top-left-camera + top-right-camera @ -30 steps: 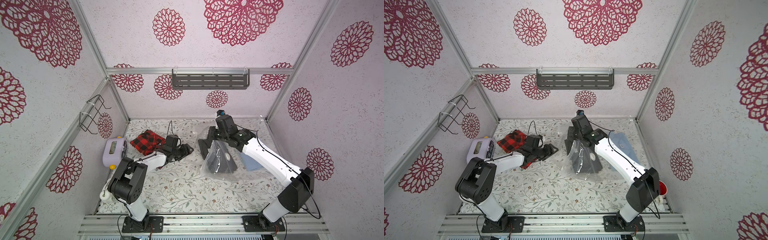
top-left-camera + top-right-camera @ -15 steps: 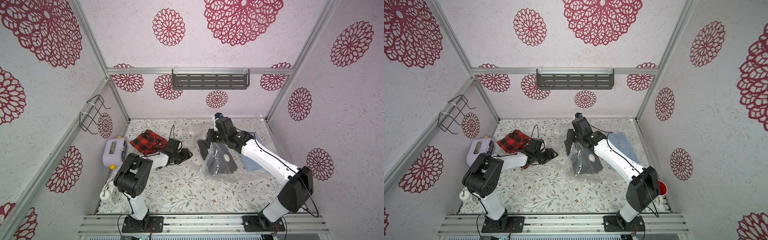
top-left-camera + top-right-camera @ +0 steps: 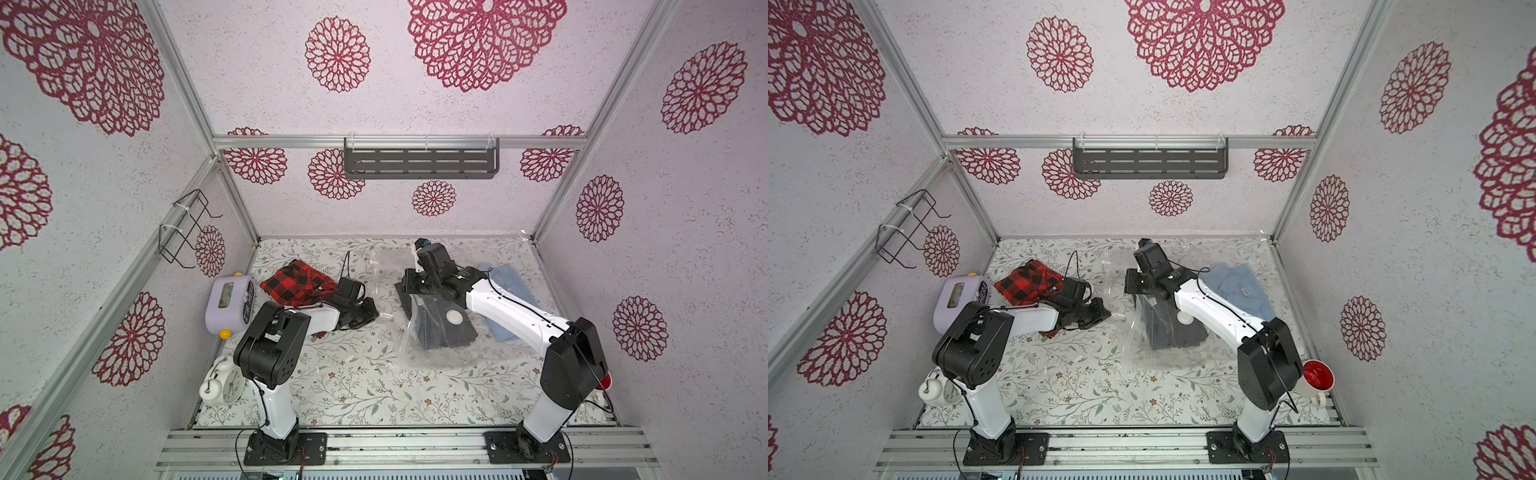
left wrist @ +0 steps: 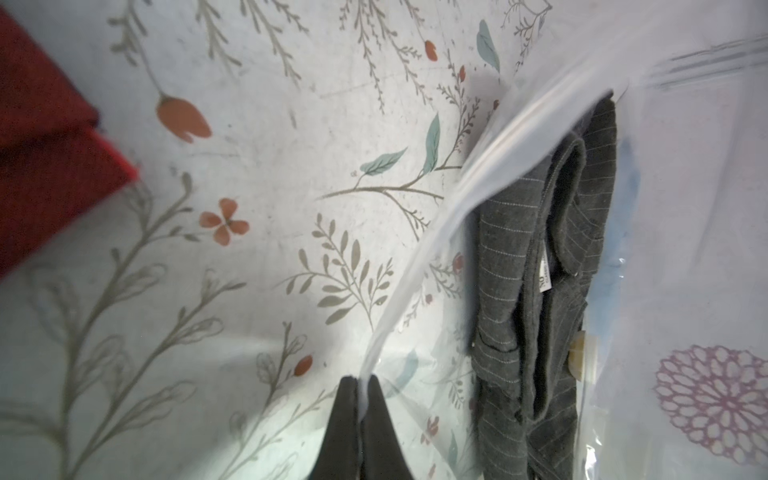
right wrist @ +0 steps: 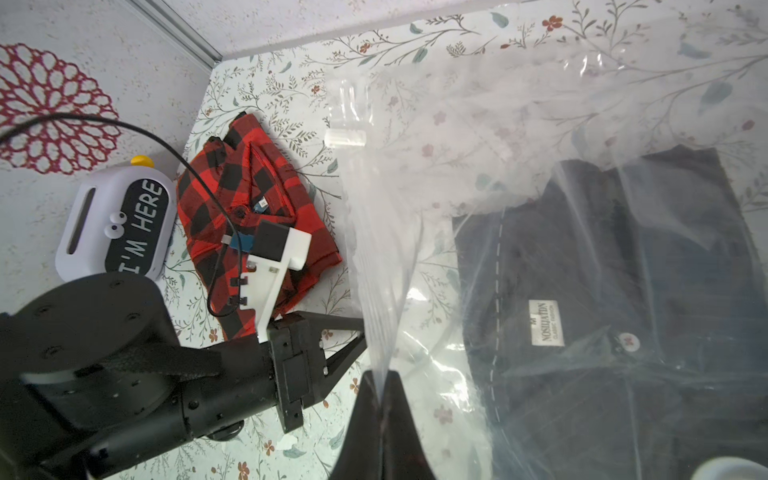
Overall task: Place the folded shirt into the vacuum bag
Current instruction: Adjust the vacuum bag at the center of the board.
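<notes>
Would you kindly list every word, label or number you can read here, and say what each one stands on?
"I'M HERE": dark face of the lavender gadget.
"M", seemingly "NOSIIJATDN", "CLASSIC FASHION": white neck label of the dark shirt inside the vacuum bag.
Blue tag on the red plaid shirt: too small to read.
Alarm clock dial: numerals too small to read.

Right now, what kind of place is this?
Probably a staged robot test cell, not a home: aluminium frame, patterned wall panels, left arm and right arm bolted to a front rail.
</notes>
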Motion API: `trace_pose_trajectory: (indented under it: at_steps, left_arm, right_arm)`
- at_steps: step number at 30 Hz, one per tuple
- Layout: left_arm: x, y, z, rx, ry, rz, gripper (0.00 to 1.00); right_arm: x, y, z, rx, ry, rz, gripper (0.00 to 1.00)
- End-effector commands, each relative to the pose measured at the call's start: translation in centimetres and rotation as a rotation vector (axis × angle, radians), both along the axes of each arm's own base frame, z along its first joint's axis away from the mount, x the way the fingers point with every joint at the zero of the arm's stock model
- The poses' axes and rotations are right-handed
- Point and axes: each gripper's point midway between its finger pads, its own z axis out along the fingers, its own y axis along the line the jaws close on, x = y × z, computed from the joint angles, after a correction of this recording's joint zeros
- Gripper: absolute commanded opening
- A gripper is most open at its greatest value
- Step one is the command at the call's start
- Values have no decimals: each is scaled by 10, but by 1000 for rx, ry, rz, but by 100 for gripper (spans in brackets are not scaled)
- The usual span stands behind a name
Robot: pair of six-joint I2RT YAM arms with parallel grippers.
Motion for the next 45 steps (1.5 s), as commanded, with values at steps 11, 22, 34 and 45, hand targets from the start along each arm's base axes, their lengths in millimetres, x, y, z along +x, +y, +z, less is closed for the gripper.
trace_pose_trajectory:
  at_steps: [11, 22, 34, 45]
  left_arm:
    - [28, -99, 232, -285, -297, -151, 0]
    - [16, -126, 294, -421, -355, -227, 0]
    - [14, -99, 247, -378, -296, -202, 0]
    - [1, -41, 119, -213, -141, -77, 0]
  right_arm:
    - [29, -102, 136, -135, -266, -210, 0]
    - [8, -145, 199, -31, -377, -281, 0]
    - [8, -92, 138, 112, -257, -131, 0]
    - [0, -9, 25, 132, -56, 38, 0]
